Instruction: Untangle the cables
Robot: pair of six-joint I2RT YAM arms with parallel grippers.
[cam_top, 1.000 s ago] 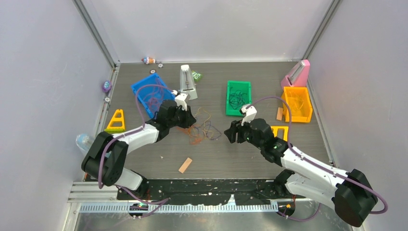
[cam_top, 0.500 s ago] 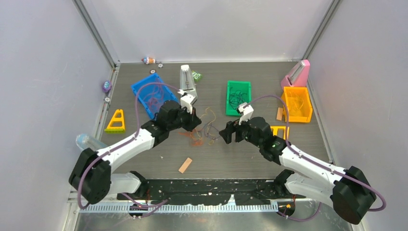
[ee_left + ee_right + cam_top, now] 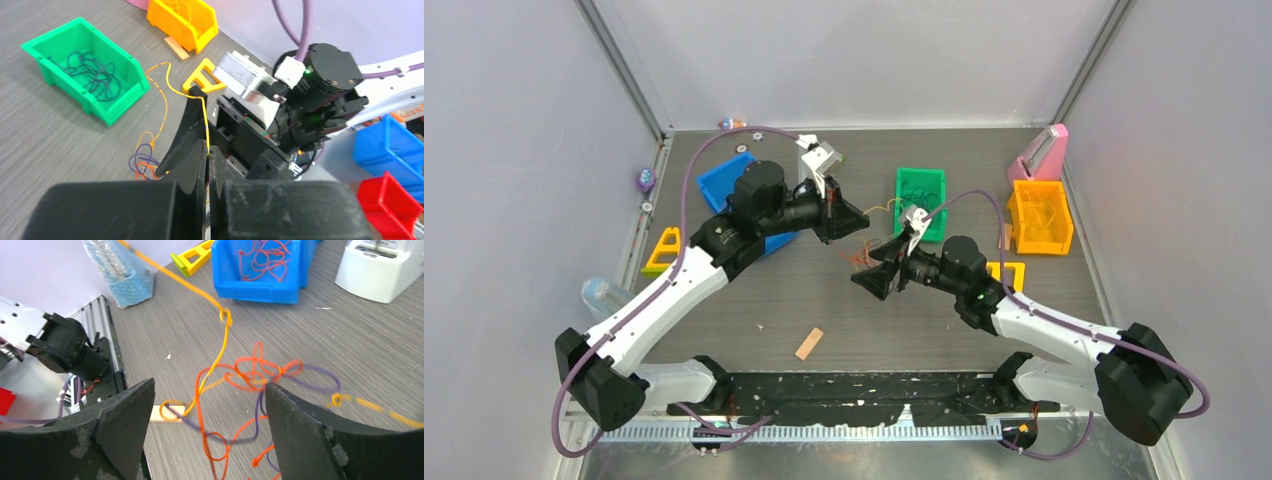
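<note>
Left claw (image 3: 208, 160) pinched shut on yellow cable (image 3: 205, 122), high over middle of table (image 3: 350, 355). Right claw (image 3: 209, 390) spread wide, holding nothing. Knot (image 3: 245, 372) of orange, purple and yellow strands sits straight ahead of it, between its fingers; cannot tell if clear of table. Yellow cable runs fairly straight from knot up-left toward left claw: likely pull axis. Right arm nearer knot. Likely next: pinch orange loop, draw toward near edge. Open room there; green bin (image 3: 125, 107) crowds far side.

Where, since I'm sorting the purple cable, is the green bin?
In the top view the green bin sits at the table's far side, right of centre, left of the orange bin, with dark cables inside.
</note>
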